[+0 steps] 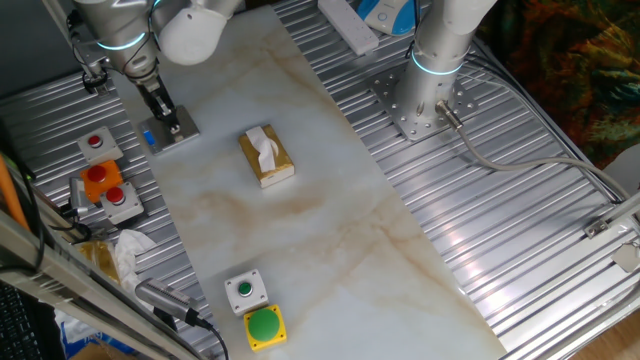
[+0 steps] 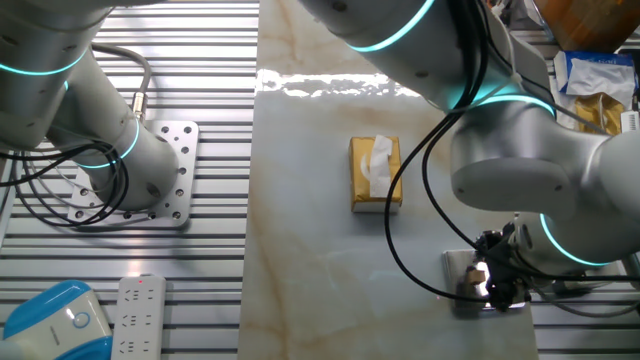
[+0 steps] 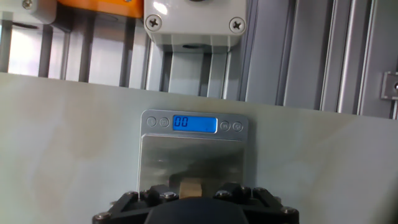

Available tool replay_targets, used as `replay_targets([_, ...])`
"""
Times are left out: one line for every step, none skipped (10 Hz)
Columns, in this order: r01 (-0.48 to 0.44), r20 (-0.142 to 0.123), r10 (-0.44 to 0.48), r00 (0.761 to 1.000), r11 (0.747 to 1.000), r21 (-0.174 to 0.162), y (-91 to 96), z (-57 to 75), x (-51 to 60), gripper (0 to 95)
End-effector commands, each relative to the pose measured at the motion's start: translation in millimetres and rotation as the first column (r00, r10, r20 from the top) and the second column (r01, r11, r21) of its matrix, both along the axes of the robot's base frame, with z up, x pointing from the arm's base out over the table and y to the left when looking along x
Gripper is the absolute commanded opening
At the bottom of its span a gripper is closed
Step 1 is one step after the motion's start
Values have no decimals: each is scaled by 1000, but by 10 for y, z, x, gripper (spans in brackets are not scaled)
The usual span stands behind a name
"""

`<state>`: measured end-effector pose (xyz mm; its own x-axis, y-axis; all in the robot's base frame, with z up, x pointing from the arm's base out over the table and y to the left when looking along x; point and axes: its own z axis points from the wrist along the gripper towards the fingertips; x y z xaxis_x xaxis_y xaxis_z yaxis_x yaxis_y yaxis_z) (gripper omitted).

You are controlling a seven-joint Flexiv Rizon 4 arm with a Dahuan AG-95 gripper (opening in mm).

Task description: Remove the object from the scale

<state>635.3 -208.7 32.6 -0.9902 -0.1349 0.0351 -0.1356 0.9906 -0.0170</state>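
Note:
The scale (image 3: 193, 149) is a flat square metal platform with a blue display that reads 00. It lies on the marble board, at the far left in one fixed view (image 1: 172, 128) and at the lower right in the other (image 2: 462, 270). The object (image 3: 191, 186) is a tiny tan block. It sits below my fingers at the near edge of the platform. My gripper (image 3: 191, 190) is straight above the scale and partly open. In both fixed views the hand (image 1: 158, 100) is above the block.
A gold-brown tissue box (image 1: 266, 155) stands mid-board, and shows in the other fixed view too (image 2: 376, 173). Grey boxes with red buttons (image 1: 118, 198) sit left of the scale, one just beyond it (image 3: 193, 22). Green button boxes (image 1: 245, 290) are at the near edge. A second arm's base (image 1: 425, 95) is at the right.

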Motion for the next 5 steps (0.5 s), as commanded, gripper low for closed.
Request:
replay_targets([0, 0, 0, 1000, 1000, 0, -2, 1, -2, 380])
replay_targets([0, 0, 0, 1000, 1000, 0, -2, 1, -2, 380])
replay_targets([1, 0, -1, 1000, 1000, 0, -1, 1, -2, 380])
replay_targets([-1, 0, 1, 1000, 1000, 0, -1, 2, -1, 190])
replay_targets([-1, 0, 1, 1000, 1000, 0, -1, 2, -1, 190])
